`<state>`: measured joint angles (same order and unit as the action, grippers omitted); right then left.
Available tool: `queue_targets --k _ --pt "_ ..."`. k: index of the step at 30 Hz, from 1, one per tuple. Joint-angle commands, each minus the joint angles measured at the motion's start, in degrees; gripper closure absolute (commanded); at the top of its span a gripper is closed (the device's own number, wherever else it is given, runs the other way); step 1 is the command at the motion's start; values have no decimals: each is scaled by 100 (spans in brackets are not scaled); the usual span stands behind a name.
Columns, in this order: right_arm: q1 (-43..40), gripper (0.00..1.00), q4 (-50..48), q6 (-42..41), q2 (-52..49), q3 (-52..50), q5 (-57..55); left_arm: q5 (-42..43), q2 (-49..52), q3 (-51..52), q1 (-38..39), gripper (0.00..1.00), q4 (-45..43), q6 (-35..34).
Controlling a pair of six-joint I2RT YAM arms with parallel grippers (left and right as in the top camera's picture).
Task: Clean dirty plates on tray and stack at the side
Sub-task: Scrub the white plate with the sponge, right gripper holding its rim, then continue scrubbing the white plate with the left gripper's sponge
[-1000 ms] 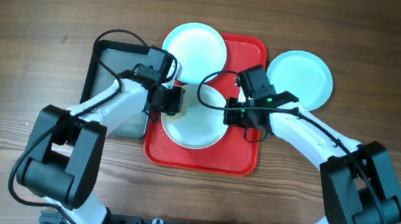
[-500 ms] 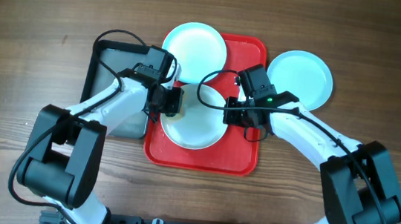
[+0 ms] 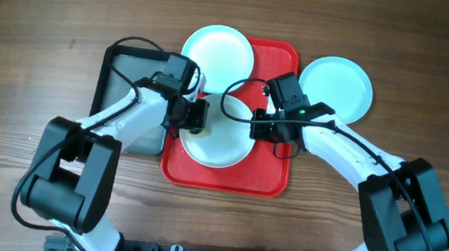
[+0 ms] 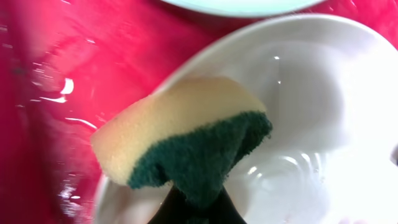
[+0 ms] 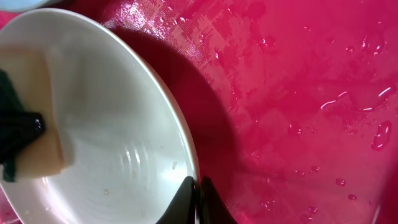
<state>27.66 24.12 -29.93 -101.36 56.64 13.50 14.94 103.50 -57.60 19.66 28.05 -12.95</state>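
While the sponge (image 4: 186, 140) is on the white plate (image 3: 221, 146): the left gripper (image 3: 196, 112) is pinched tight on the sponge's green scouring part, with the yellow side out over the plate's left rim.
Right gripper (image 3: 256, 129): closed narrow on the white plate's right rim. The right wrist view shows a shadow under that rim, so the plate looks tipped up off the tray.
White plate's place: middle of the red tray (image 3: 274, 174), whose surface is wet.
Other plates: one pale blue plate (image 3: 218, 51) overhangs the tray's far left corner. The other pale blue plate (image 3: 335, 87) lies on the desk (image 3: 35, 22) just off the tray's right edge.
Risk, plate slip: the rim grip is thin and wet. A hard push from the sponge could twist the plate out of the fingers and drop it onto the tray.
Risk, sponge loss: the sponge is held only by a bunched end. Drag across the plate could fold it or pull it free.
Risk, knock: the far plate sits near the left gripper. A wide stroke toward the tray's far edge could shove it off the corner.
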Motion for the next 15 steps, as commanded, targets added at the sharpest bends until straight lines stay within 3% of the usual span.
queue_targets --k 1,9,15 --pt "15 96 -76 39 -122 -15 315 400 260 149 319 95 87 -125" --pt "15 96 -76 39 -122 -15 313 619 173 -192 313 96 315 -81" --pt "15 96 -74 39 -122 -15 313 -286 -334 -841 229 96 756 122"
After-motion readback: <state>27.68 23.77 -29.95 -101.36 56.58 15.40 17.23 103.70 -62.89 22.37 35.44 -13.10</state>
